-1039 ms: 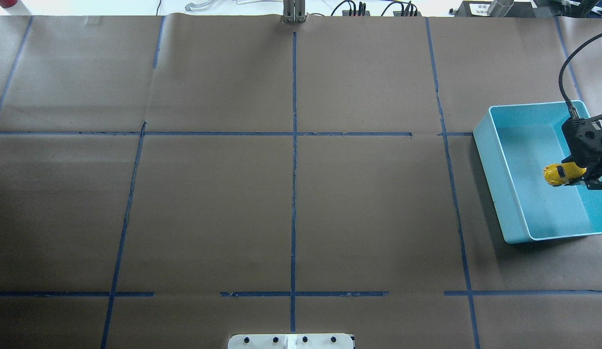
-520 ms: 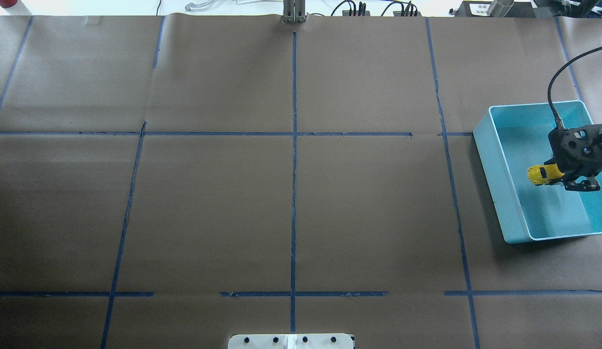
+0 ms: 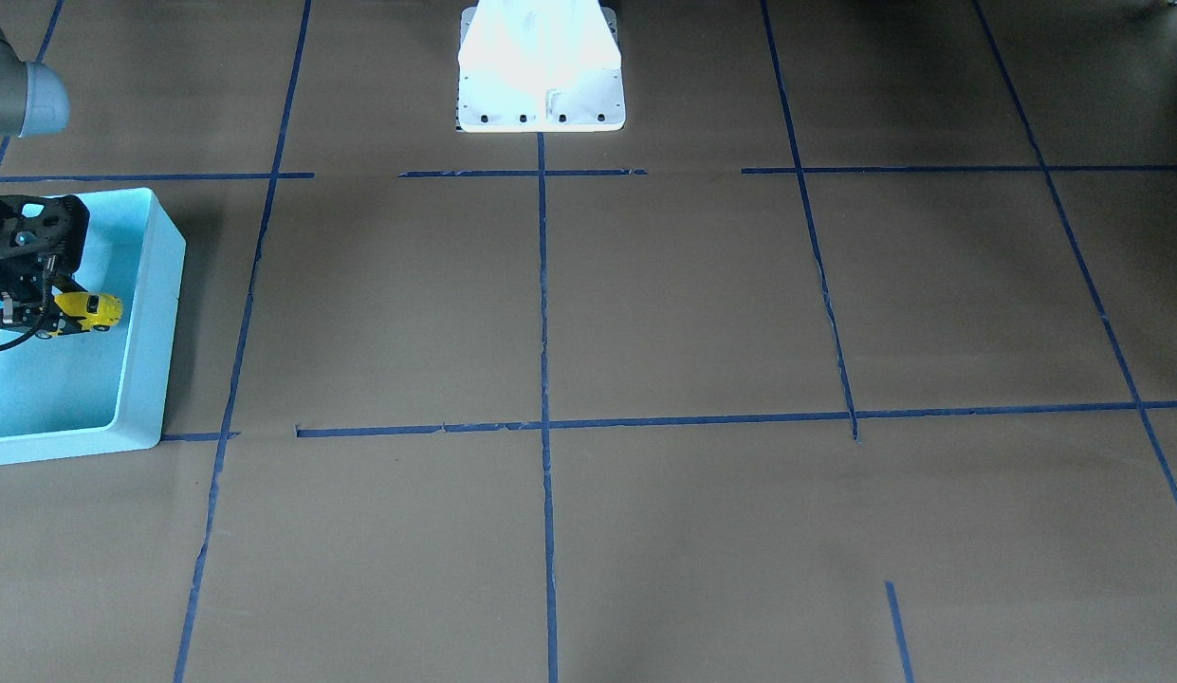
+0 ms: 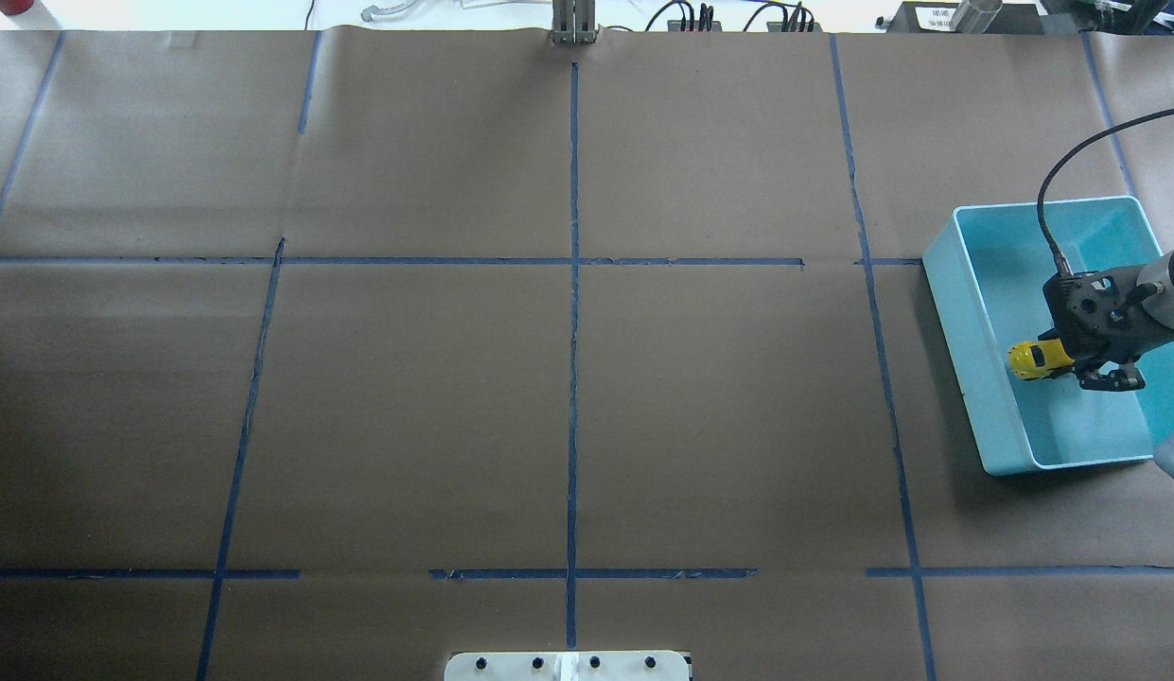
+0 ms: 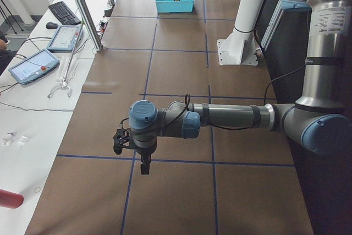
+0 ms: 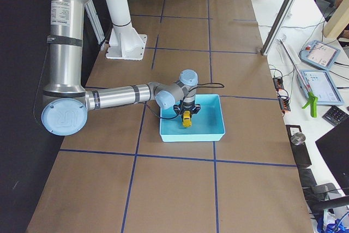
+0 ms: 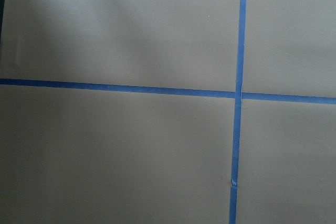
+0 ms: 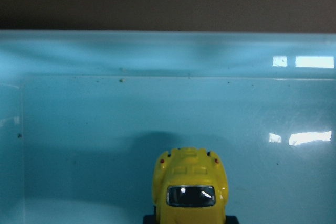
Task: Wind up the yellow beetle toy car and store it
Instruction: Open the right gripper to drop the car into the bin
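Observation:
The yellow beetle toy car [image 4: 1037, 358] is held in my right gripper [image 4: 1064, 360], which is shut on its front end. The car hangs tail out, just above the floor of the light blue bin [image 4: 984, 397], near the bin's wall on the table-centre side. The front-facing view shows the car [image 3: 89, 310] in the gripper [image 3: 59, 317] over the bin [image 3: 152, 285]. The right wrist view shows the car's roof [image 8: 190, 184] with its shadow on the bin floor. My left gripper [image 5: 132, 155] hovers over bare table at the far left; I cannot tell whether it is open or shut.
Brown paper with blue tape lines [image 4: 573, 284] covers the table. The robot's white base [image 3: 541, 76] stands at the table's near edge. The bin holds nothing but the car. The left wrist view shows only paper and tape [image 7: 239, 95].
My right gripper has carried the car leftward in the overhead view, toward the bin's table-centre wall, and lower into the bin.

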Available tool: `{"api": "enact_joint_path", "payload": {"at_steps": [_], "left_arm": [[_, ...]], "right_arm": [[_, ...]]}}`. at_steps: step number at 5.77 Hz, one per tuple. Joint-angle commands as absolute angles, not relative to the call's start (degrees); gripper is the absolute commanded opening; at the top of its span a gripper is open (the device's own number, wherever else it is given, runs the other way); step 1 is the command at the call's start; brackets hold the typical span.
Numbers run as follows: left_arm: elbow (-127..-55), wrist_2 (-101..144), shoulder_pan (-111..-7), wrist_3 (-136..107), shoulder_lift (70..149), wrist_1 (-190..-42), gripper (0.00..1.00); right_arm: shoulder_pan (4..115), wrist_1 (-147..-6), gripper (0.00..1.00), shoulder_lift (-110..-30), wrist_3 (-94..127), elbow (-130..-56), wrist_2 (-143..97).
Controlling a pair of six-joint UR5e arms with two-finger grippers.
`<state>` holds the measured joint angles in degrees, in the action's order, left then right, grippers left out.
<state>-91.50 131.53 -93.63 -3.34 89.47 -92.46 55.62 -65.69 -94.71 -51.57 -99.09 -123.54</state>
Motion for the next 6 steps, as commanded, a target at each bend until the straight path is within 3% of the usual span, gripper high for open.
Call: {"api": "enact_joint_path", "payload": {"at_steps": [1, 4, 6], "left_arm": [[-91.2, 131.6, -93.6, -3.3, 89.5, -92.5, 1.0], [-91.2, 131.7, -93.6, -3.4, 89.5, -92.5, 1.0], [-91.3, 131.7, -93.6, -3.4, 89.5, -92.5, 1.0]], "right_arm": [[55.4, -65.7, 0.99, -93.7, -51.9, -96.8, -123.7], [59.4, -67.1, 1.0, -91.2, -51.8, -97.0, -125.1], [68.4, -79.3, 1.0, -91.1, -51.4, -102.5, -128.0]]}}
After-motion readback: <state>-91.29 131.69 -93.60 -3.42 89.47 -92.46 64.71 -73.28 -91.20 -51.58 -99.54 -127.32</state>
